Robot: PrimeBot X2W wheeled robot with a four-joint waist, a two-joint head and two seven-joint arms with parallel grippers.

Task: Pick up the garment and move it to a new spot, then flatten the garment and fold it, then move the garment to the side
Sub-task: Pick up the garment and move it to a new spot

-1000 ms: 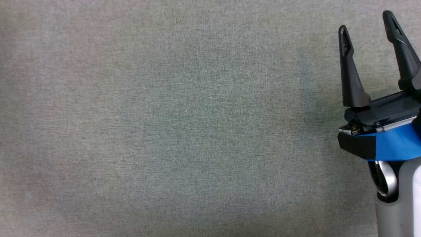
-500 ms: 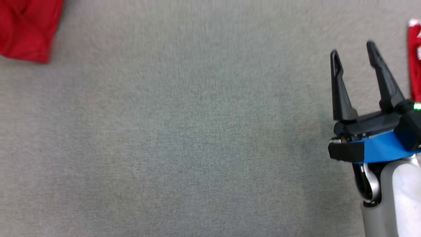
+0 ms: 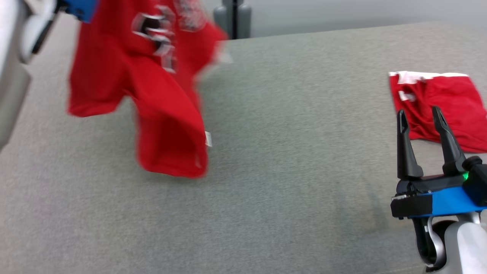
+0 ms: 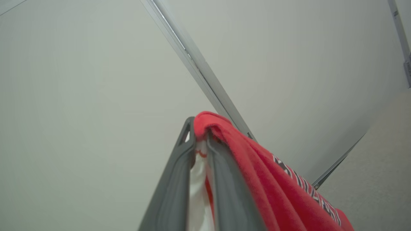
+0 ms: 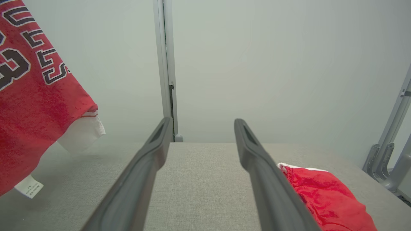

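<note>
The garment [image 3: 152, 114] is a red jersey with black-and-white lettering. It hangs in the air over the left part of the grey table [image 3: 304, 182], with its lower hem close to the surface. In the left wrist view my left gripper [image 4: 199, 130] is shut on a bunched fold of the garment [image 4: 257, 166], which drapes over the right finger. The left arm's blue wrist [image 3: 78, 7] shows at the top left of the head view. My right gripper [image 3: 418, 114] stands open and holds nothing, low at the right, and its right wrist view [image 5: 202, 123] has the garment [image 5: 29, 106] at far left.
A second red piece with a white band [image 3: 441, 106] lies folded at the table's right, just beyond my right fingertips, and also lies low and right in the right wrist view [image 5: 324, 202]. A grey post [image 3: 232, 15] stands behind the table's far edge. Metal frame legs [image 5: 385, 160] are at the right.
The head camera has tilted up, so the whole picture has shifted. The hanging garment and the folded red piece have come further into view. The right gripper stays open.
</note>
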